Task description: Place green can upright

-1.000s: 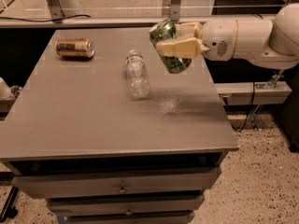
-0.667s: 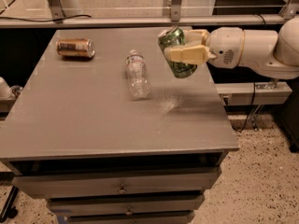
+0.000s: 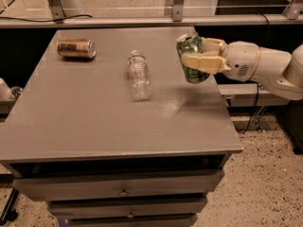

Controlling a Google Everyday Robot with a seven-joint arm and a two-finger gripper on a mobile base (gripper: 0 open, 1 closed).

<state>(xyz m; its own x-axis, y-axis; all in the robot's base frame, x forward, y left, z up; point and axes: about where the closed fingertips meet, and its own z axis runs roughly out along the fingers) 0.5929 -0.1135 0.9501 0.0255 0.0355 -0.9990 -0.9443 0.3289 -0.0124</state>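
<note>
The green can (image 3: pixel 193 58) is held nearly upright, tilted slightly, above the right side of the grey table (image 3: pixel 94 126). Its silver top rim faces up and to the left. My gripper (image 3: pixel 199 56) comes in from the right on a white arm (image 3: pixel 265 70) and is shut on the can, with one cream finger (image 3: pixel 201 63) across its front. The can hangs above the tabletop and casts a faint shadow near the right edge.
A clear plastic bottle (image 3: pixel 139 74) lies on its side mid-table. A gold-brown can (image 3: pixel 75 48) lies on its side at the far left. The table's right edge is just below the gripper. Drawers (image 3: pixel 123 190) sit under the top.
The gripper with the green can has moved right and slightly down, and the can has turned closer to upright. The bottle and the gold-brown can have not moved.
</note>
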